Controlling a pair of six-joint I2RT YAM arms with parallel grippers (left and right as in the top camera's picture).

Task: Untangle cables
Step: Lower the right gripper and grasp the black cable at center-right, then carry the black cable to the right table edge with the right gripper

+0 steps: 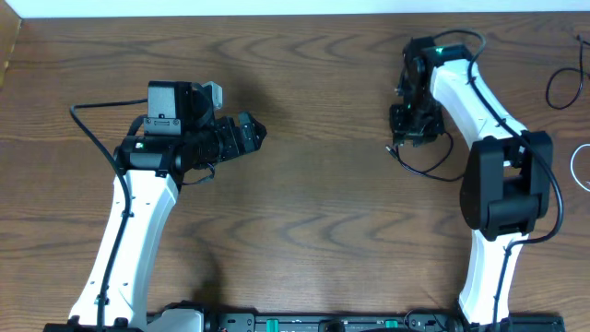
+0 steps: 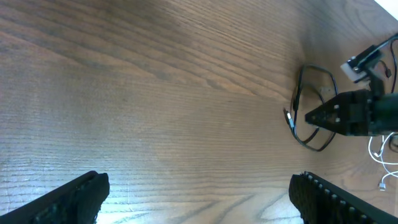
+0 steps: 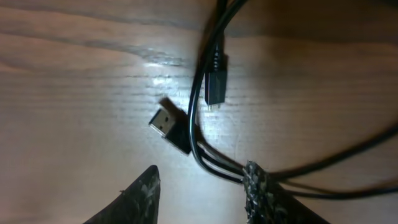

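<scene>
A thin black cable (image 1: pixel 430 168) lies looped on the wooden table just below my right gripper (image 1: pixel 408 132), which points down at it. In the right wrist view its USB plug (image 3: pixel 169 128) and small plug (image 3: pixel 216 87) lie side by side, and its strands run against the right finger (image 3: pixel 258 190). My right gripper (image 3: pixel 202 186) is partly open and closing, with the black cable below the gap. The white cable (image 1: pixel 580 166) lies at the table's right edge. My left gripper (image 1: pixel 260 134) hovers wide open over bare wood, far left of the black cable (image 2: pixel 310 107). It holds nothing.
Another thin black cord (image 1: pixel 559 86) loops at the far right near the table's back edge. The white cable (image 2: pixel 382 157) lies behind the right gripper (image 2: pixel 336 116) in the left wrist view. Both arm bases stand at the front edge.
</scene>
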